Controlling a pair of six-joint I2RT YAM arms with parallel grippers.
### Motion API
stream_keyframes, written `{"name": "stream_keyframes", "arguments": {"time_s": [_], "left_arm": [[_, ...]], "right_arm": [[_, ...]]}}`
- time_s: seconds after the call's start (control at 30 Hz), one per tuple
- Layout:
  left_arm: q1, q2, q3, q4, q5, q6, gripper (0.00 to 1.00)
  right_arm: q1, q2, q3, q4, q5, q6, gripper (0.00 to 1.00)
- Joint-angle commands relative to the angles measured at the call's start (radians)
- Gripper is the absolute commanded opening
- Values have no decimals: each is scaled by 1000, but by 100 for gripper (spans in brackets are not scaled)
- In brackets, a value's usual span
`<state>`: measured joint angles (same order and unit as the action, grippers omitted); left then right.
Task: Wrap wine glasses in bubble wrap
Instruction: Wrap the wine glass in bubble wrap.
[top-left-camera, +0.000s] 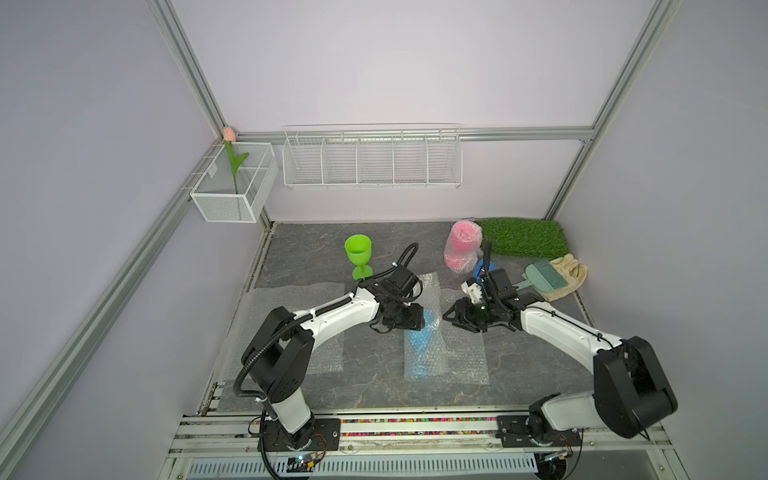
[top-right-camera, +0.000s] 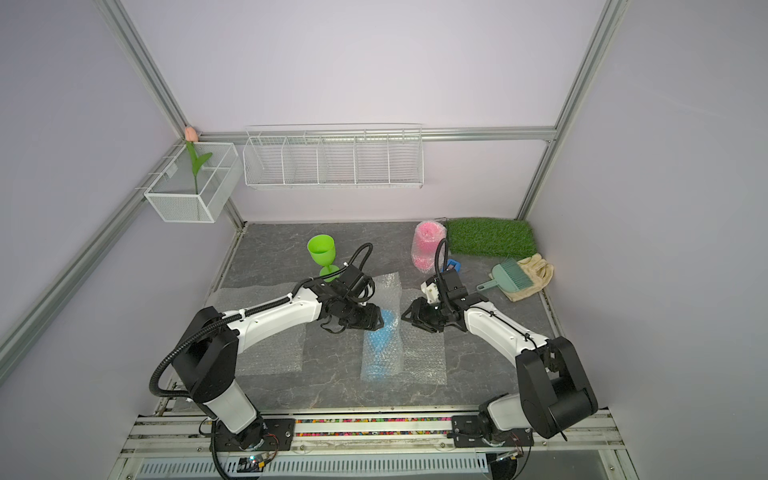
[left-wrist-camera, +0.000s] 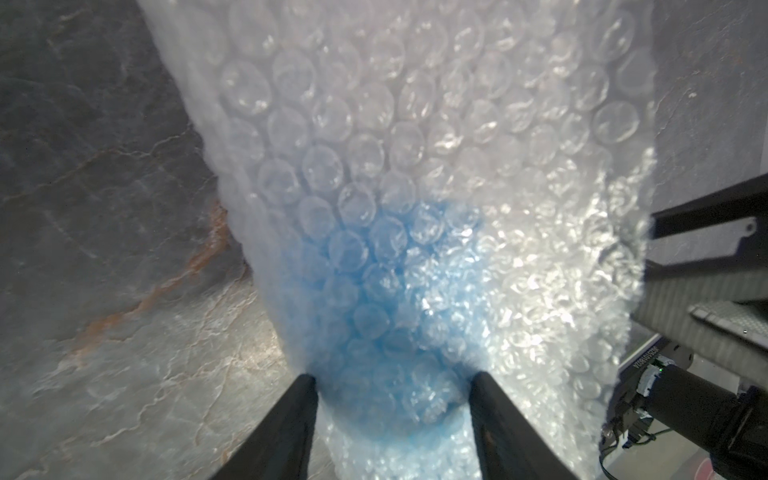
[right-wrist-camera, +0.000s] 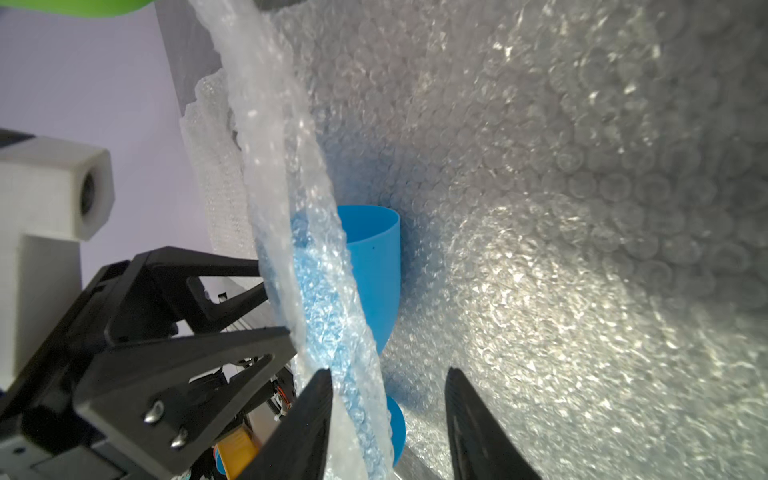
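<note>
1. Left wrist view: the left gripper (left-wrist-camera: 392, 376) straddles the blue goblet (left-wrist-camera: 374, 299), which lies under one fold of bubble wrap (left-wrist-camera: 374, 124). Its jaws stand about half apart, both against the film. Whether they pinch it cannot be told.
2. Right wrist view: the right gripper (right-wrist-camera: 387, 370) has its jaws parted and empty, just right of the standing flap.
3. In both top views the blue goblet lies mid-tabletop (top-left-camera: 316, 245) between the arms, bowl far and foot near. The sheet's free part lies flat to its right.
4. Step judged in hand: closing the wrap. It is probably best done by steadying the bowl lightly from the left while the right jaws take the flat free edge low and carry it over. Keeping the film taut should stop the fold springing open.
5. The green goblet (top-left-camera: 358, 253) stands bare, far left. The pink goblet (top-left-camera: 461, 245) stands wrapped, far right.
6. Hard to read: the stem is blurred by film, and the left jaw tips are hidden under the wrist in the top views.
</note>
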<state>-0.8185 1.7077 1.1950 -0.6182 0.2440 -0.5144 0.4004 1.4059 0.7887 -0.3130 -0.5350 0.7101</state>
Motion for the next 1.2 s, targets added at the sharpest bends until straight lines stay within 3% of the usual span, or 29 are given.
{"name": "stream_keyframes", "arguments": {"time_s": [0.0, 0.13, 0.3, 0.37, 0.43, 0.5, 0.67, 0.77, 1.03, 1.17], "left_arm": [[-4, 16, 0, -14, -8, -6, 60], [-4, 17, 0, -8, 2, -8, 60], [-4, 20, 0, -9, 1, -8, 60], [-4, 23, 2, -12, 1, -8, 60], [-4, 25, 2, -15, 1, -8, 60], [-4, 23, 0, -14, 2, -8, 60], [-4, 24, 5, -15, 4, -10, 60], [-4, 25, 5, -16, 4, -10, 60], [-4, -7, 12, -23, -19, -14, 61], [-4, -59, 18, -41, -63, -25, 64]], "right_arm": [[10, -15, -22, 109, -92, 19, 51], [43, 35, -4, 134, -155, 12, 51], [58, 63, 10, 78, -113, -10, 45], [54, 41, 23, -1, -20, -23, 45], [52, -9, 45, -127, 140, -41, 52], [51, -49, 58, -169, 183, -58, 53], [68, -64, 37, -46, 7, -29, 61], [90, -29, 39, -12, -34, -29, 61], [102, 45, 50, -58, 28, -52, 16], [95, 54, 45, -71, 55, -60, 7]]}}
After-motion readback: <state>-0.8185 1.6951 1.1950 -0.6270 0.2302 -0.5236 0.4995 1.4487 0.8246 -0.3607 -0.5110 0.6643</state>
